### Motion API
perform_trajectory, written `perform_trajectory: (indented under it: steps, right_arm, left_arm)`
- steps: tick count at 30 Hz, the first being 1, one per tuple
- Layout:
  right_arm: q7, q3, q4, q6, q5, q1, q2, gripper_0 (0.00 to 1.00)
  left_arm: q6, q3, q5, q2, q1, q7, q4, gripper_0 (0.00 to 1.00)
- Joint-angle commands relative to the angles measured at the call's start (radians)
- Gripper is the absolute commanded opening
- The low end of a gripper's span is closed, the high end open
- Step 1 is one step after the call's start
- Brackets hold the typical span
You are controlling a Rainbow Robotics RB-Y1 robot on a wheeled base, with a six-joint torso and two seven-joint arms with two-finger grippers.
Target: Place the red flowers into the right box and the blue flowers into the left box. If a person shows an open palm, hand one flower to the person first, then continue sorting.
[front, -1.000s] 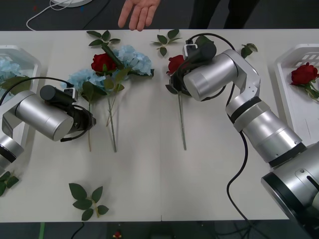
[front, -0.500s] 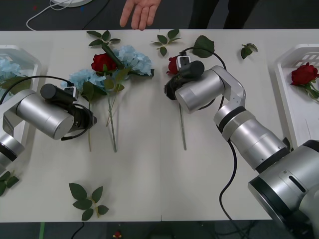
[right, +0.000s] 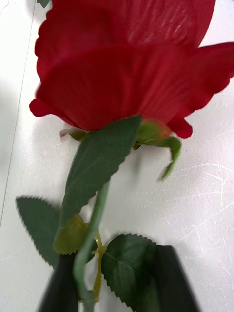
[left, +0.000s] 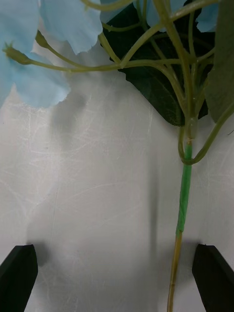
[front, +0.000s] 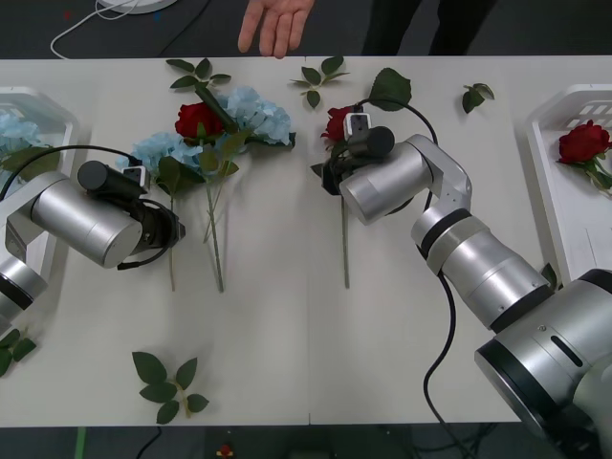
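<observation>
My right gripper (front: 332, 170) is down at a red flower (front: 337, 123) in the middle of the table. Its thin stem (right: 87, 253) runs between the two black fingers (right: 171, 280), which stand partly closed with a gap and a leaf between them. My left gripper (front: 173, 232) is down at the table, open around the stem (left: 183, 204) of a blue flower (front: 153, 149). A second red flower (front: 198, 119) and another blue flower (front: 254, 109) lie together beside it. The left box (front: 50, 107) holds a blue flower (front: 13, 128). The right box (front: 547, 129) holds a red flower (front: 583, 142). A person's open palm (front: 277, 23) reaches over the far edge.
Loose green leaf sprigs lie near the front edge (front: 168, 382) and along the far side (front: 201, 72), (front: 321, 75), (front: 475, 94). A black cable (front: 449, 335) loops by the right arm. A white cord (front: 86, 24) lies beyond the table.
The right arm came down onto the middle red flower; the stem's lower end shifted left and now lies straight. The person's hand drifted slightly right. The left arm has not moved.
</observation>
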Motion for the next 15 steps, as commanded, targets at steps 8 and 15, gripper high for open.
perform_trajectory:
  steps: [8, 15]
  right_arm:
    - [-0.033, 0.01, -0.011, -0.025, -0.002, -0.04, 0.027, 0.0]
    - [-0.029, 0.01, -0.058, -0.038, -0.031, -0.035, -0.013, 0.0]
  left_arm:
    - [-0.01, -0.006, 0.005, -0.01, -0.043, -0.045, -0.005, 0.92]
    - [-0.01, -0.006, 0.005, -0.01, -0.043, -0.045, -0.005, 0.92]
